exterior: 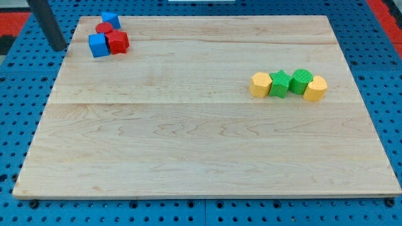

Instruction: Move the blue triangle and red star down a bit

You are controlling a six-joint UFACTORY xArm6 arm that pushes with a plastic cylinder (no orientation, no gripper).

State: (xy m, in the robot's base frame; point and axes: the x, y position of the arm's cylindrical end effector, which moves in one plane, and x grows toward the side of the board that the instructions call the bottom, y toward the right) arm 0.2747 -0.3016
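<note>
My tip (58, 48) sits at the view's upper left, off the wooden board's (201, 150) left edge, over the blue pegboard (19, 113); it is a bare rod with no claw, so there is nothing to spread or pinch. Just to its right, near the board's top left corner, four blocks crowd together. The blue block at the back (111, 19), likely the triangle though its shape is hard to read, lies nearest the top edge, with a red round block (103, 28) touching it in front. Below them a blue cube (98, 45) and the red star (118, 42) sit side by side, touching. Well apart, toward the view's right, a row runs across the board: a yellow block (259, 84), a green star (279, 83), a green round block (301, 81) and another yellow block (316, 88). Red flooring (12, 16) shows at the top corners.
</note>
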